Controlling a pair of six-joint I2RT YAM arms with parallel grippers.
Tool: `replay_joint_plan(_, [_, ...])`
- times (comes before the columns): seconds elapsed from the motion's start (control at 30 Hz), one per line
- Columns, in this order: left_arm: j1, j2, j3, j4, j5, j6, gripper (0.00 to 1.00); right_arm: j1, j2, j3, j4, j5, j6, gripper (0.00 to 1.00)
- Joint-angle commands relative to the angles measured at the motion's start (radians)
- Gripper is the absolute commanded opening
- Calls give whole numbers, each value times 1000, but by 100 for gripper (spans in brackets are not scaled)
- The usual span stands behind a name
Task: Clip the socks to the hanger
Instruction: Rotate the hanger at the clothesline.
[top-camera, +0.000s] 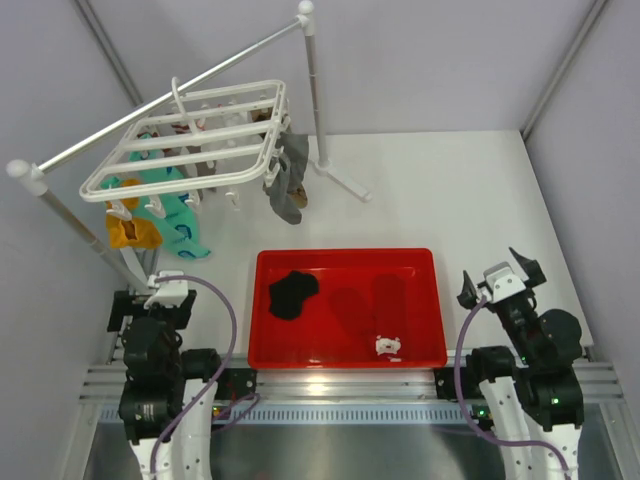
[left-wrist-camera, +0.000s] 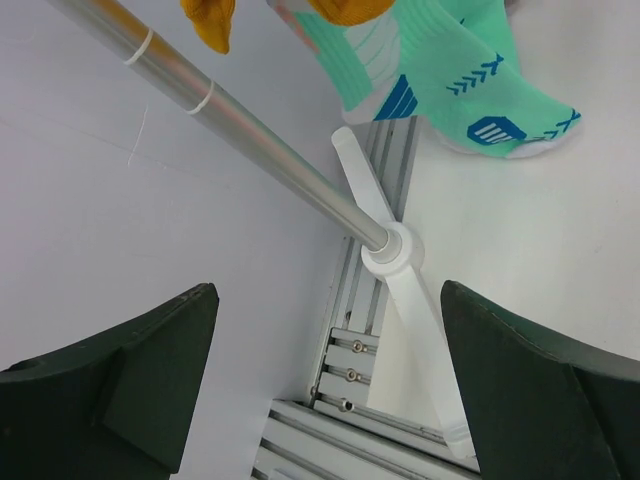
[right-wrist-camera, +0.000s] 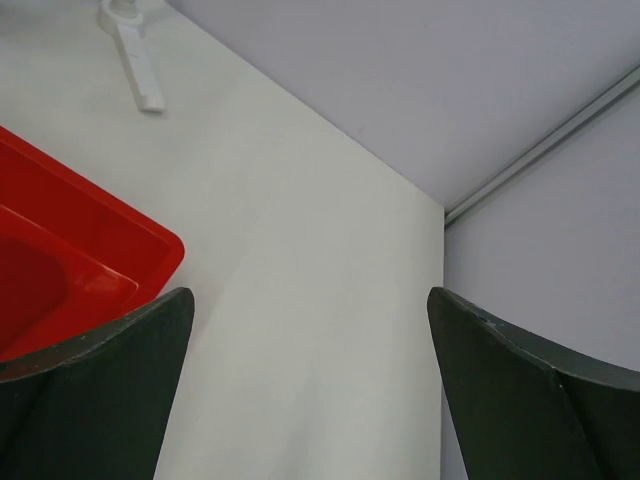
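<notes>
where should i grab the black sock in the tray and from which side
Pinch the black sock on its bunched middle, coming straight down from above. It lies crumpled in the left part of the red tray, and the tray's walls would likely block a low sideways approach. The left end effector looks nearer, so it probably suits.

The red rectangular plastic tray (top-camera: 345, 254) is slightly glossy, with faint highlights along its edges. The plain black sock (top-camera: 293, 294) and two dark red socks (top-camera: 388, 300) in it are soft matt cloth. The white slatted plastic hanger (top-camera: 200, 152) looks smooth with a slight sheen. The silver metal pole (left-wrist-camera: 260, 150) is shiny, and the white desk (right-wrist-camera: 300, 300) is smooth and matt.
</notes>
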Motion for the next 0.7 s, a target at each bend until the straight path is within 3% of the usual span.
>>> replay_joint_plan(0.0, [-3,-3,75,16,22,-3,98,-14,6,41,22,-25,31,100])
replay_joint_plan(0.17, [-2,40,347,-173,323,-107,98,-12,107,78,11,-109,55,100])
replay_joint_plan(0.4, [1,216,644,-225,396,-380,98,-12,327,170,121,-302,199,100])
replay_joint_plan(0.53, [0,314,804,-228,417,-581,98,-12,472,216,267,-445,392,100])
replay_joint_plan(0.67, [20,351,880,-192,580,-647,97,18,600,269,401,-540,552,100])
